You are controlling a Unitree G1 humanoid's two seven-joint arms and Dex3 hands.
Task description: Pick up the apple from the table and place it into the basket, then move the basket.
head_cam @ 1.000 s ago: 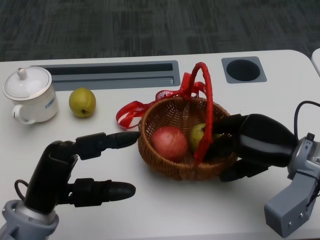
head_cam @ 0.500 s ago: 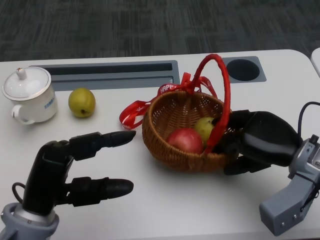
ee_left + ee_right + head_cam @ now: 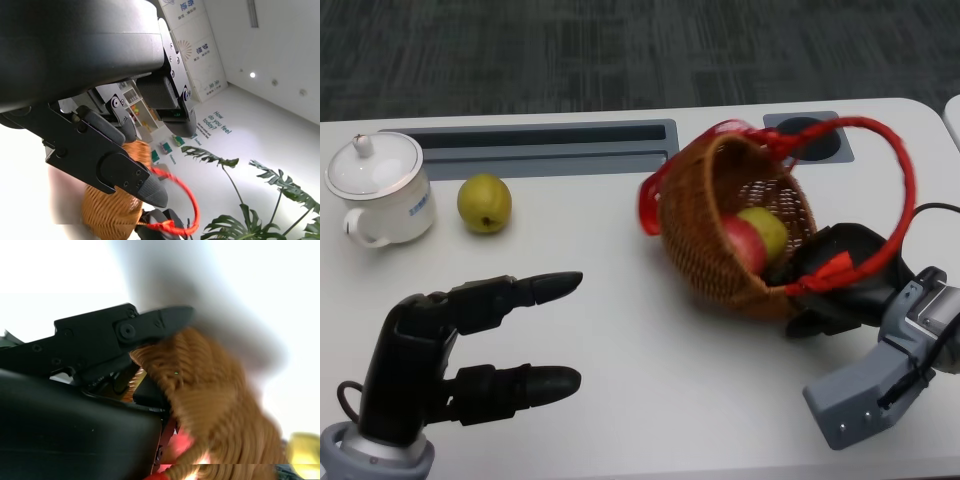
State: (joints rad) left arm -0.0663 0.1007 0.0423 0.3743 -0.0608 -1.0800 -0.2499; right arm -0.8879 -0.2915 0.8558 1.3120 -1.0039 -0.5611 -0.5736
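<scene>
item: wicker basket point(image 3: 720, 235), tipped steeply, mouth toward the right hand point(image 3: 845, 285), which grips its rim; red apple point(image 3: 742, 245) inside beside a green fruit point(image 3: 765, 230). left hand point(image 3: 470, 350): fingers spread, holding nothing, well apart. right hand nearer.

Left hand point(image 3: 430, 365) lies open, fingers point(image 3: 535, 290) apart; right hand point(image 3: 845, 280) apparently gripping.

The basket point(image 3: 720, 235) and its handle hide most of the right hand point(image 3: 840, 280); the right wrist view blurs the wicker, and the apple point(image 3: 742, 245) is half covered.
</scene>
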